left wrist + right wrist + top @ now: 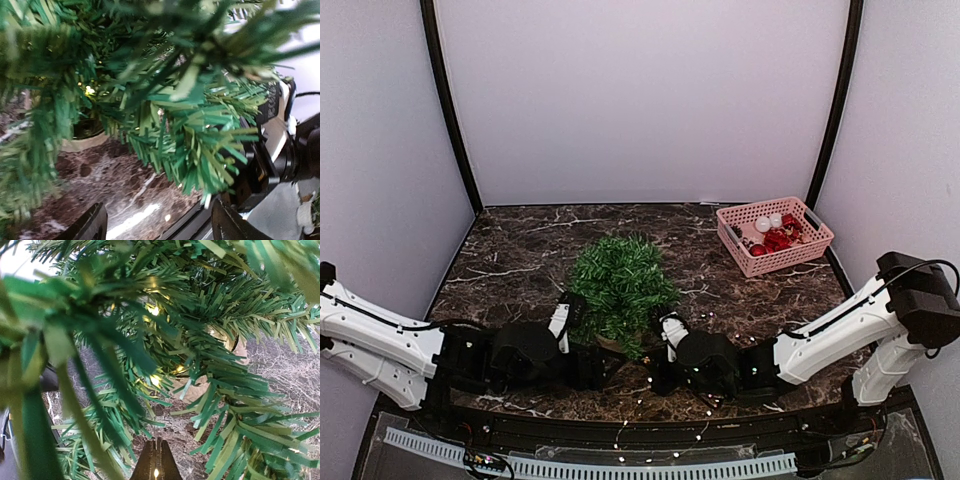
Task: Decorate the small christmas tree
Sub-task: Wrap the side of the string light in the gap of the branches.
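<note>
We see the small christmas tree (620, 285) standing at the front middle of the dark marbled worktop (520, 250), between both arms, likely so either can reach its branches. Our left end effector (157, 224) is low at its left side with fingers apart and nothing between them, and our right end effector (156, 460) is at its right side with fingers pressed together. The pink basket (750, 262) of red ornaments (778, 240) sits well apart in the far right corner, so we judge hanging not yet begun; plain pale walls (640, 100) enclose the worktop, and a light string (620, 437) trails along its near edge.

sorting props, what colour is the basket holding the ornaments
The basket is pink, clearest in the top external view.
</note>
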`<control>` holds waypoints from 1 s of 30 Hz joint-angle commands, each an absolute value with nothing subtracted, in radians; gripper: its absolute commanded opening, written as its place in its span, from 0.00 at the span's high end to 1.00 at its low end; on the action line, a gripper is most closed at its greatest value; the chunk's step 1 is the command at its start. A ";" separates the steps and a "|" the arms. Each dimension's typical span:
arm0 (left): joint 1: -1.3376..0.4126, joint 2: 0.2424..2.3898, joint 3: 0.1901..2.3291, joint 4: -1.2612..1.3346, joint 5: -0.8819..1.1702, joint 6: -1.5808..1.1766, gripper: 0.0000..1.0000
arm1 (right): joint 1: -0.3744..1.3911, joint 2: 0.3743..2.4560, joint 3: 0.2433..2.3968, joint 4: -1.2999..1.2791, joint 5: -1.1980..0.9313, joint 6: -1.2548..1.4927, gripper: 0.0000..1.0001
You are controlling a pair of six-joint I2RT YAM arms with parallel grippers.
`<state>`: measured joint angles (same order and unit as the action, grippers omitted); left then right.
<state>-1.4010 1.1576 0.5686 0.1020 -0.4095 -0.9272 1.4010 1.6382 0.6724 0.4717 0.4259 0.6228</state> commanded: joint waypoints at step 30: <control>-1.347 1.334 0.539 0.362 -0.414 -1.097 1.00 | 1.498 1.286 0.617 0.072 0.495 0.796 0.21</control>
<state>-1.3544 1.3712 0.5537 0.3790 -0.4084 -1.0966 1.4689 1.3804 0.6266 0.2874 0.4530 0.6952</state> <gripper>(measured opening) 0.024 0.753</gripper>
